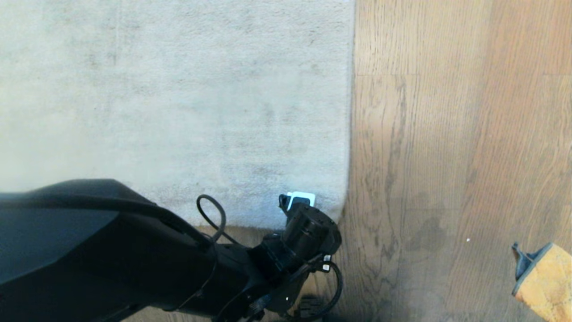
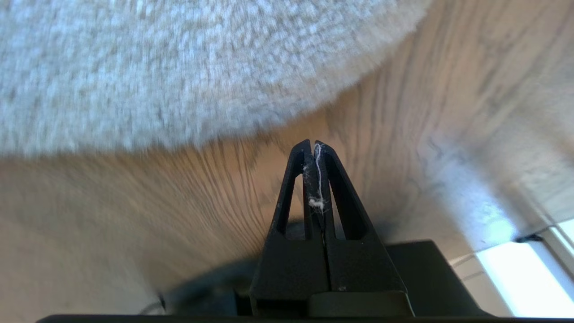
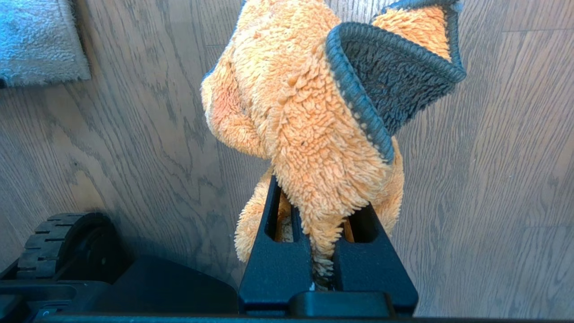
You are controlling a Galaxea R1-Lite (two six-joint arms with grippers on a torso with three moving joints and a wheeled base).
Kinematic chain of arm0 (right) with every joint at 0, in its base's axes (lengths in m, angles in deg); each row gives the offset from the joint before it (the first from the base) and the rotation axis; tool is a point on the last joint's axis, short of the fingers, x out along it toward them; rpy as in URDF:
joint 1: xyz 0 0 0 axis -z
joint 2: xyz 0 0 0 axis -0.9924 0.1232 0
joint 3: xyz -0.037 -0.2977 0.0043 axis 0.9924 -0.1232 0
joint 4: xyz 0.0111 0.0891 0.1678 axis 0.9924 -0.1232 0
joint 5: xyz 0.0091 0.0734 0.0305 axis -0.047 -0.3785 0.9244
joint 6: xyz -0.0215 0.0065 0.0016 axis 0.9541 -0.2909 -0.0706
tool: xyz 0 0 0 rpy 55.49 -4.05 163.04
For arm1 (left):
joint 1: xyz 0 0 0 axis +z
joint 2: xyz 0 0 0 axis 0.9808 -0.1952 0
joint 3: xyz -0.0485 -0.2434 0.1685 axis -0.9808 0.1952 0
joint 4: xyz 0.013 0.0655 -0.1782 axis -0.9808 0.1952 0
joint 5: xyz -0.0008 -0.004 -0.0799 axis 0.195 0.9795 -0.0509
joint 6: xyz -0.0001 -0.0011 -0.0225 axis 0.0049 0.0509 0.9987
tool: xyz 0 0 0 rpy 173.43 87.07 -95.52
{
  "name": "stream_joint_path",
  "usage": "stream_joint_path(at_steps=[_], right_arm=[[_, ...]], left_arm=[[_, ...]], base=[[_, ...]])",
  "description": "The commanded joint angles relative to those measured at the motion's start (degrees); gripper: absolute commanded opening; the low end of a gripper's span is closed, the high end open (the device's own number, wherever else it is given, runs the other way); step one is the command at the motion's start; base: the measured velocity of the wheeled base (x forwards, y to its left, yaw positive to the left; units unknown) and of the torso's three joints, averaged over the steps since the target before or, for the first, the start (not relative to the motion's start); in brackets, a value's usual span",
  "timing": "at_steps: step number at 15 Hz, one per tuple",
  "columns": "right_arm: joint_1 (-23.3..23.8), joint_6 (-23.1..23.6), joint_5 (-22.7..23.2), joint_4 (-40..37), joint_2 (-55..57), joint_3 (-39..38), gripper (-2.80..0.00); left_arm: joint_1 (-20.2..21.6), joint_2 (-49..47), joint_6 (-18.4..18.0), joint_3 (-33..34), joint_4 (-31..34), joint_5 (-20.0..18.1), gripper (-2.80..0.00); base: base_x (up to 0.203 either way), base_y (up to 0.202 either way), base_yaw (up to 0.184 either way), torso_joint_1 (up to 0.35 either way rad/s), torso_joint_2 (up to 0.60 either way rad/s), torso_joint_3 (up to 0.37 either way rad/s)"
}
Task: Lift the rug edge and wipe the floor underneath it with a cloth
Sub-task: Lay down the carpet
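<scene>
In the head view, a pale grey-beige short-pile rug (image 1: 174, 103) fills the left and far part of the scene, lying flat on brown wood-grain floor (image 1: 447, 134) planks whose dark streaky grain runs from near to far. The rug edge (image 1: 351, 112) is a straight border running from far to near, with the rug's near-right corner rounding off just beside the left arm's wrist. That black arm reaches in from the near left, and its left hand (image 1: 298, 200) shows only as a pale tip over the pile near that corner. A faint darker patch marks the planks to the right of the corner, and a small white speck lies further right. At the near right margin the cloth (image 1: 545, 284), orange-tan terry with dark trim, pokes into view, well apart from the rug. In the left wrist view, the left hand (image 2: 313, 148) has its black fingers pressed together on nothing but a wisp of white fluff, hanging above bare planks close to the rug's fuzzy rounded corner (image 2: 188, 72); a bright strip of light falls across the floor (image 2: 134, 202) to one side. In the right wrist view, the right hand (image 3: 323, 251) is clamped on the cloth (image 3: 309, 103), which bunches up above the fingers with its blue-grey trim folded over, above wood planks (image 3: 493, 157); a rug corner (image 3: 40, 40) and a treaded black wheel (image 3: 58, 242) of the base also show.
</scene>
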Motion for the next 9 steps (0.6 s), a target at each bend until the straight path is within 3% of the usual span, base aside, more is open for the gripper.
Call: stream_joint_path(at_steps=[1,5,9], right_arm=[[0.0,0.0,0.0,0.0,0.1,0.0,-2.8],[0.0,0.0,0.0,0.0,0.1,0.0,-2.8],[0.0,0.0,0.0,0.0,0.1,0.0,-2.8]], left_arm=[[1.8,-2.5,-2.5,-0.3,-3.1,-1.5,-2.8],[7.6,-3.1,-12.6,-0.4,-7.9,-7.3,-2.8],[9.1,-2.7,-13.1,-0.5,-9.6,-7.9,-2.8]], base=[[0.0,0.0,0.0,0.0,0.0,0.0],[0.0,0.0,0.0,0.0,0.0,0.0],[0.0,0.0,0.0,0.0,0.0,0.0]])
